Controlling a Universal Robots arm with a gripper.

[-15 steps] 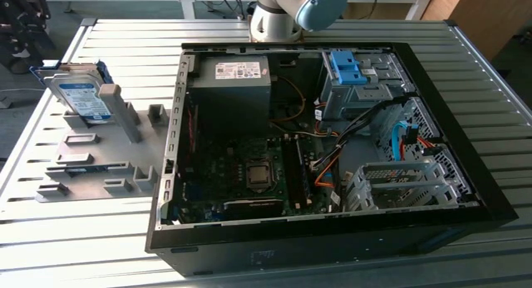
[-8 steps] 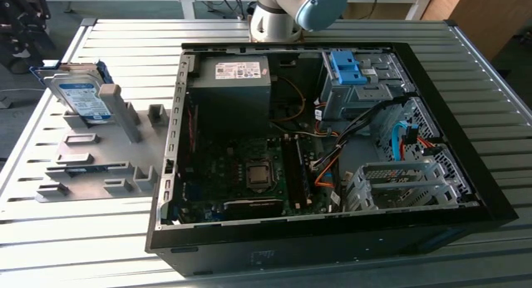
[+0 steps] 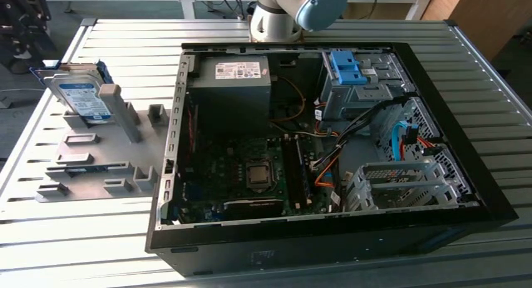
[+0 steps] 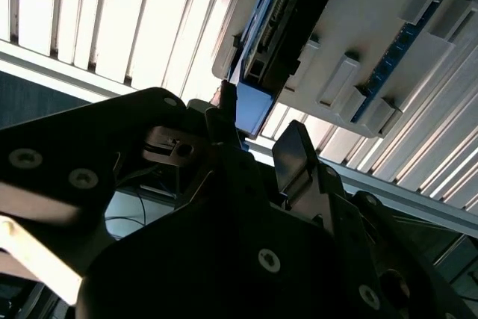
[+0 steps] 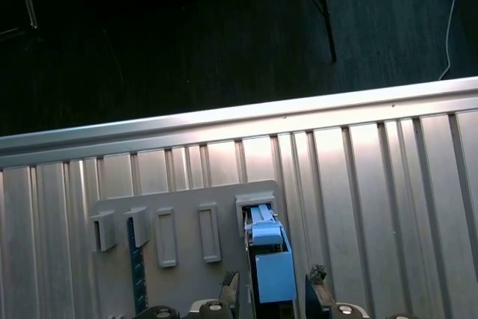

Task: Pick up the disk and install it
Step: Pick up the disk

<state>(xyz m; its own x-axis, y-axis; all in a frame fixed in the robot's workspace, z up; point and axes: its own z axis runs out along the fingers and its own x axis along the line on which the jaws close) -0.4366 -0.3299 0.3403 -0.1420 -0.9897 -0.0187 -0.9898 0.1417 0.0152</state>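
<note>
Spread fingers (image 5: 230, 287) of the gripper (image 5: 273, 289) hold nothing. The disk (image 5: 269, 259) stands on edge in the grey rack (image 5: 183, 199), beside the computer case (image 3: 332, 250), directly ahead of the gripper, its flat faces turned toward either finger, untouched.

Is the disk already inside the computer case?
No, in the exterior view the disk stands in the grey rack, outside the open case, to the exterior view's left.

Open computer case (image 3: 332, 254) on slatted metal table (image 3: 66, 250); grey slotted rack (image 3: 124, 154) beside it, exterior view's left
</note>
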